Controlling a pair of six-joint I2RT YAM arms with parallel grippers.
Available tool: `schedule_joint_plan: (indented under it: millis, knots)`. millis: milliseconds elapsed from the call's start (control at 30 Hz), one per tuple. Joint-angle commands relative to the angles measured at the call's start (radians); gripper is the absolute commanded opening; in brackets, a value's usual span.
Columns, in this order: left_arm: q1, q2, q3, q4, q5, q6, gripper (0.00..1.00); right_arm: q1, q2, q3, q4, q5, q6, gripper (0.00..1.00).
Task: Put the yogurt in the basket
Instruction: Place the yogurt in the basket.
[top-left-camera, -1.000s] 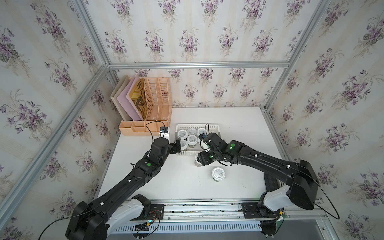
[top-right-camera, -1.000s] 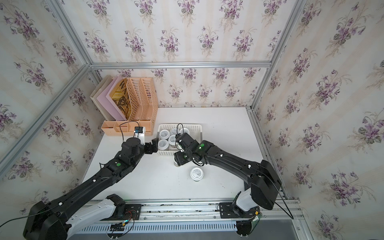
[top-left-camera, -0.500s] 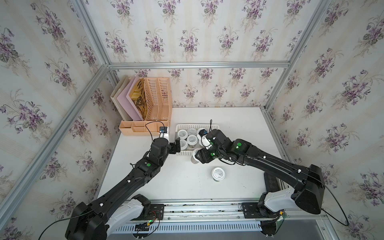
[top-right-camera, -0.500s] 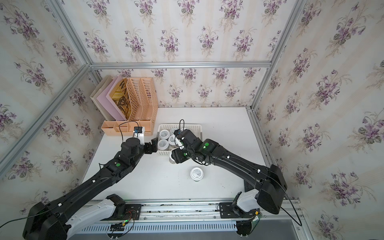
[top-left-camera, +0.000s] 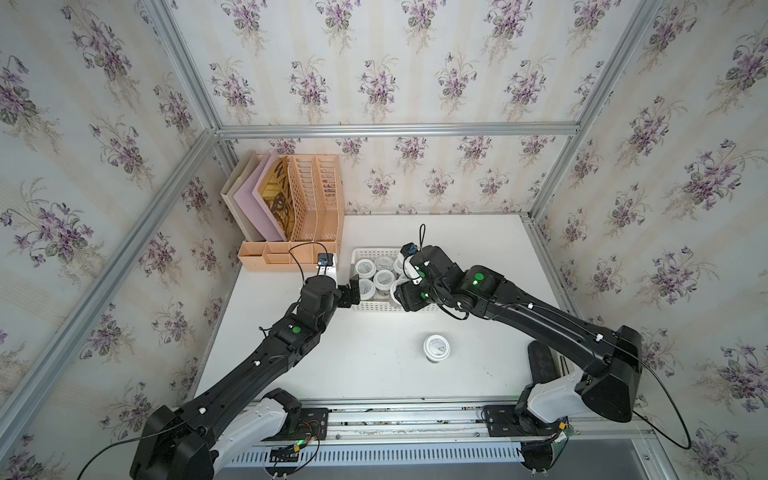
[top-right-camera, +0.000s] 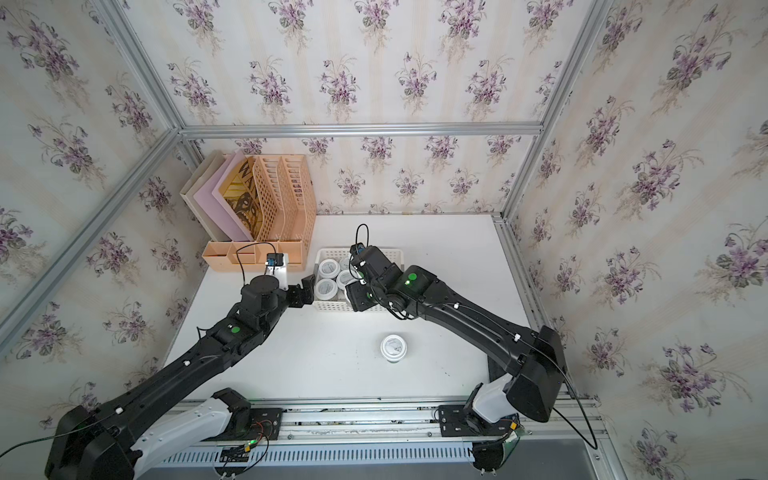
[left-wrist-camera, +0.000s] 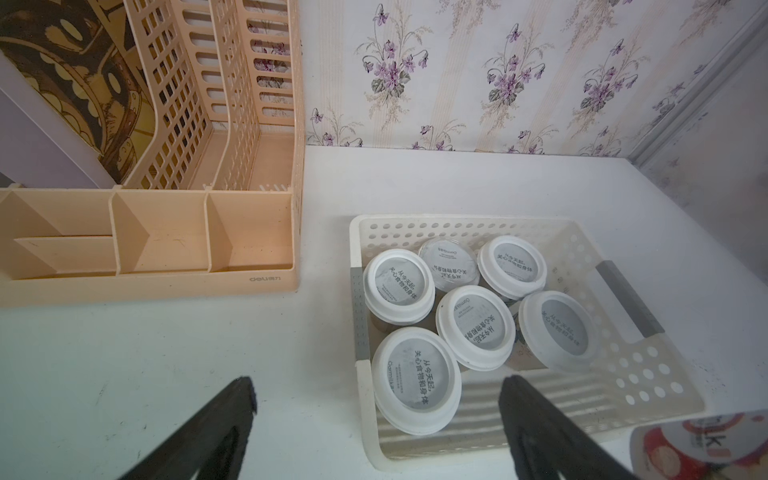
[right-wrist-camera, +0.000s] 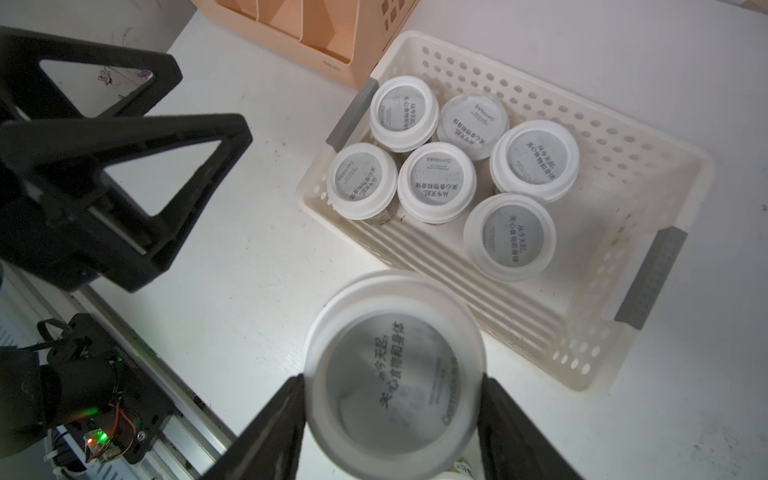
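Fingers (right-wrist-camera: 274, 419) of the right gripper (right-wrist-camera: 392, 386) are clamped on a yogurt cup (right-wrist-camera: 395, 357), one on each side just below its white rimmed lid. The held cup hangs upright, lid up, over the near long wall of the basket (right-wrist-camera: 623, 137); in the right wrist view part of it lies over the ribbed basket floor and part over the white surface (right-wrist-camera: 257, 257). Inside the basket six more yogurt cups (left-wrist-camera: 476, 328) stand upright, crowded toward the short end nearest the left arm, their lids touching or nearly so. One of them, against the far long wall, sits lower than its neighbours and shows a greyer top. On the left gripper (left-wrist-camera: 378, 386) the fingers are spread wide and grasp nothing. They hover at that same short end with its grey strip (left-wrist-camera: 359, 316), one over the surface outside the basket, the other over its inside, near the closest cup. In both top views one lone yogurt cup (top-left-camera: 436, 348) stands upright on the surface, well apart from the basket, toward the arms' bases. Beside the basket, in the back corner, a peach file organizer (top-left-camera: 307, 216) holds pink and patterned boards
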Motion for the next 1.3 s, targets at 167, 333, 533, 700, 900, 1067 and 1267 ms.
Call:
schedule_joint_plan:
  millis: [167, 333, 533, 700, 900, 1067, 1267]
  knots:
    - [0.003, -0.008, -0.002, 0.017, -0.01, 0.004, 0.96, -0.072, 0.035, 0.056, -0.006, 0.065, -0.045, 0.67]
    - [0.006, -0.006, -0.005, 0.017, -0.007, 0.001, 0.96, -0.157, 0.066, 0.078, 0.015, 0.055, -0.086, 0.67]
    - [0.006, 0.005, -0.001, 0.025, -0.005, 0.002, 0.96, -0.263, 0.11, 0.108, 0.048, 0.019, -0.135, 0.67]
    - [0.006, 0.004, 0.001, 0.023, -0.005, 0.002, 0.96, -0.306, 0.165, 0.124, 0.083, 0.001, -0.16, 0.67]
    - [0.009, 0.009, 0.0, 0.028, -0.005, 0.002, 0.96, -0.324, 0.25, 0.153, 0.113, 0.004, -0.176, 0.67]
    - [0.011, 0.009, -0.001, 0.027, -0.003, 0.0, 0.96, -0.351, 0.298, 0.16, 0.135, -0.013, -0.181, 0.67]
    - [0.014, 0.009, 0.0, 0.027, 0.001, 0.0, 0.96, -0.362, 0.343, 0.181, 0.14, -0.017, -0.195, 0.67]
